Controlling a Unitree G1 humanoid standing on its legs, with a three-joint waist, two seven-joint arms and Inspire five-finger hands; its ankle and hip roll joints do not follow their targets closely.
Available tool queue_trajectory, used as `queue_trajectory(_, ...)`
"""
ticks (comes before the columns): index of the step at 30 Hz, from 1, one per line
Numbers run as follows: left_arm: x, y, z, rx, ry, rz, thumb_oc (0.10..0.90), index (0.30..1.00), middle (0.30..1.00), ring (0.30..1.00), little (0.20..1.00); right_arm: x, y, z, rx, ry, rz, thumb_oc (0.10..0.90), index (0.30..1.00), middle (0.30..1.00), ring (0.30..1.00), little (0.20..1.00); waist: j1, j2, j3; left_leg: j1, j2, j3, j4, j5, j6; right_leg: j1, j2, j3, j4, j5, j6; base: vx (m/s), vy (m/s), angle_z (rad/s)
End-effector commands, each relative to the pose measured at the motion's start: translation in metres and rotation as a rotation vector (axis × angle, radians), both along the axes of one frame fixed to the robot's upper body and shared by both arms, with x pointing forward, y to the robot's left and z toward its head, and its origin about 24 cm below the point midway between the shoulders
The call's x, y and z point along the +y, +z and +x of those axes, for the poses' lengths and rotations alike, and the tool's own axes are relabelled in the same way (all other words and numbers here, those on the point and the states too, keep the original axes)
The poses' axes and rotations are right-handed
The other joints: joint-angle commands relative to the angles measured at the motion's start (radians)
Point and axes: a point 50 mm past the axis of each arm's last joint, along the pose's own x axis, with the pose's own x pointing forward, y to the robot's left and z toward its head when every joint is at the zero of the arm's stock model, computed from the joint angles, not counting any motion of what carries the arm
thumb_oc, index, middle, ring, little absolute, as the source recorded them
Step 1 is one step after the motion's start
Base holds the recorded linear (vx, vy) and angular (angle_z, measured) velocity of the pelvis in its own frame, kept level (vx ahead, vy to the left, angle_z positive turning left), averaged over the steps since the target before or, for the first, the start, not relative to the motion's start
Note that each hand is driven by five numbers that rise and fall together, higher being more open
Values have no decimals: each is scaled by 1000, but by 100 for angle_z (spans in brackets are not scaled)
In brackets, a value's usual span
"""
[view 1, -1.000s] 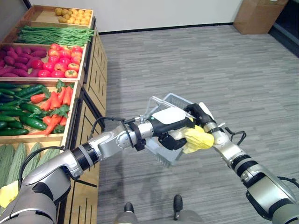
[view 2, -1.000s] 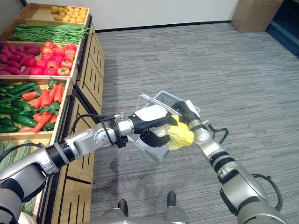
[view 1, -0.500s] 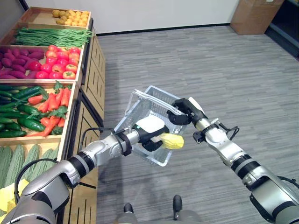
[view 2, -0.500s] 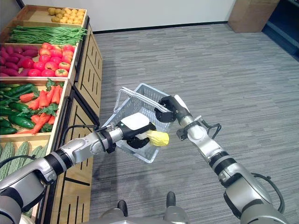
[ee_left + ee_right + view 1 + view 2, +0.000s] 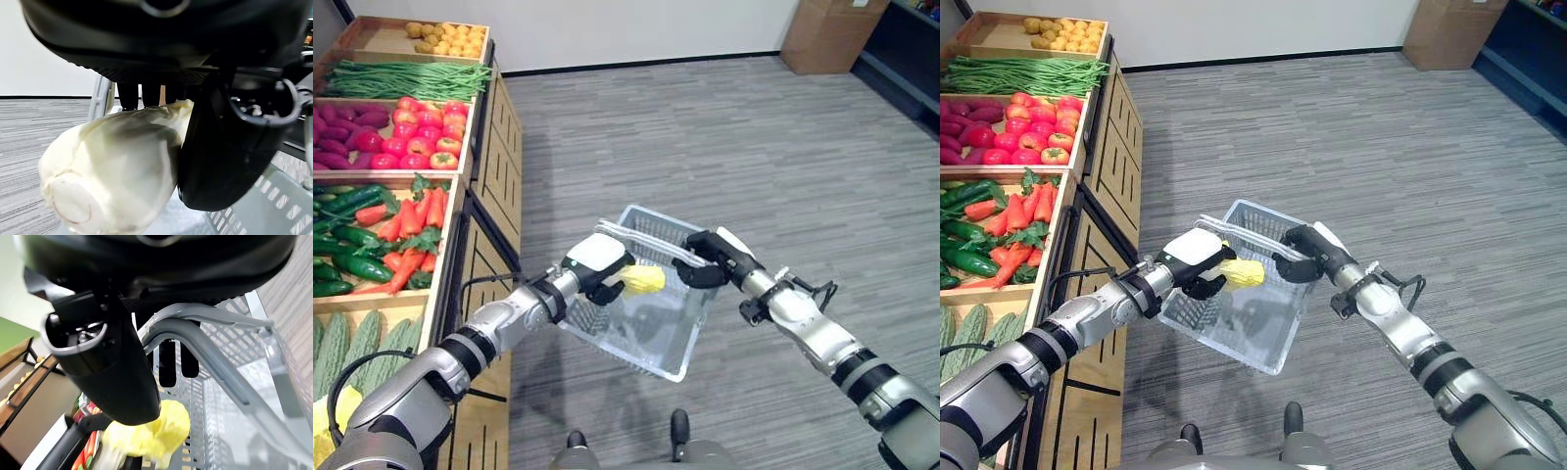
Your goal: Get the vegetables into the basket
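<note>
A pale grey plastic basket point(image 5: 636, 345) hangs over the carpet, mouth tilted up. My right hand point(image 5: 713, 262) is shut on its folded handles point(image 5: 646, 238), which cross under the fingers in the right wrist view point(image 5: 205, 348). My left hand point(image 5: 596, 265) reaches from the shelf side, fingers and thumb curled round a yellow-white leafy vegetable point(image 5: 643, 279). That vegetable point(image 5: 1244, 273) sits just above the basket's left rim, over the opening. Up close the vegetable point(image 5: 112, 171) is a pale cabbage-like head, pinched between thumb point(image 5: 220, 147) and fingers.
Wooden produce shelves point(image 5: 478, 147) line the left, holding carrots point(image 5: 426, 213), cucumbers point(image 5: 347, 240), tomatoes point(image 5: 421, 147), green beans point(image 5: 401, 78) and potatoes point(image 5: 445, 39). A cardboard box point(image 5: 822, 34) stands at the far right wall. Grey carpet point(image 5: 705, 137) spreads beyond the basket.
The basket already hung below the hands, and now shows more of its open mouth. My left hand has carried the vegetable left and down from beside my right wrist to over the basket.
</note>
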Motion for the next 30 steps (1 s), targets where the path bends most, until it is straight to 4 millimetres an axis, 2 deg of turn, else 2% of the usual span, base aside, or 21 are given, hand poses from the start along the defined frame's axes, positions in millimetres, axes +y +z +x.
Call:
queue_trajectory(1,-5,35,26,-178,27,-67,798,857,857,857,857,29,93,12,-372,158,271,400,300,300,300,300,8,-28,-69,24,34,19,1,-45,-63,94,-51,-52,32,-152,94,0,0,0)
queue_trajectory(2,-5,30,24,-165,29,-61,900,1000,1000,1000,1000,30,95,10,-375,164,293,400,300,300,300,300,5,-29,-68,25,34,22,1,-45,-63,93,-51,-50,31,-151,94,0,0,0)
queue_trajectory(7,-7,22,22,-140,34,-52,900,1000,1000,1000,1000,32,100,7,-391,170,341,400,300,300,300,300,4,-30,-69,27,35,28,1,-46,-62,91,-49,-45,27,-147,94,-2,-2,-2)
queue_trajectory(16,-18,23,17,-119,-15,-87,900,1000,1000,1000,1000,32,99,6,-390,161,353,400,300,300,300,300,3,-32,-69,30,37,34,1,-46,-62,94,-47,-43,23,-143,94,-3,-2,-3)
queue_trajectory(19,-32,32,11,-110,-70,-178,900,1000,1000,1000,1000,26,86,12,-382,65,341,400,300,300,300,300,5,-30,-71,30,37,30,1,-47,-61,97,-48,-46,19,-141,93,0,0,0)
queue_trajectory(20,-45,44,2,-89,-127,-309,900,1000,1000,1000,1000,21,75,16,-392,-15,287,400,300,300,300,300,12,-29,-71,28,36,26,1,-46,-59,99,-48,-50,17,-141,92,0,0,0)
queue_trajectory(22,-56,56,-8,-66,-188,-418,900,1000,1000,1000,1000,16,64,19,-389,-83,247,400,300,300,300,300,16,-27,-71,26,34,19,1,-47,-57,101,-50,-54,17,-140,91,0,0,0)
queue_trajectory(24,-62,61,-13,-38,-233,-449,900,1000,1000,1000,1000,13,60,20,-387,-106,219,400,300,300,300,300,18,-25,-71,25,34,16,1,-48,-56,102,-50,-56,17,-141,90,0,0,0)
queue_trajectory(26,-76,79,-29,74,-343,-604,900,1000,1000,1000,1000,5,46,24,-363,-189,166,400,300,300,300,300,23,-20,-71,23,29,8,1,-49,-53,103,-53,-61,19,-141,89,13,24,8)
queue_trajectory(27,-78,90,-35,121,-385,-687,900,1000,1000,1000,1000,-3,37,25,-345,-239,125,400,300,300,300,300,27,-17,-71,21,28,2,1,-49,-51,103,-54,-63,21,-141,89,12,20,12)
queue_trajectory(30,-79,103,-44,168,-445,-747,900,1000,1000,1000,1000,-13,27,25,-325,-292,66,400,300,300,300,300,31,-14,-69,20,26,-4,1,-51,-50,102,-56,-66,23,-142,89,3,8,9)
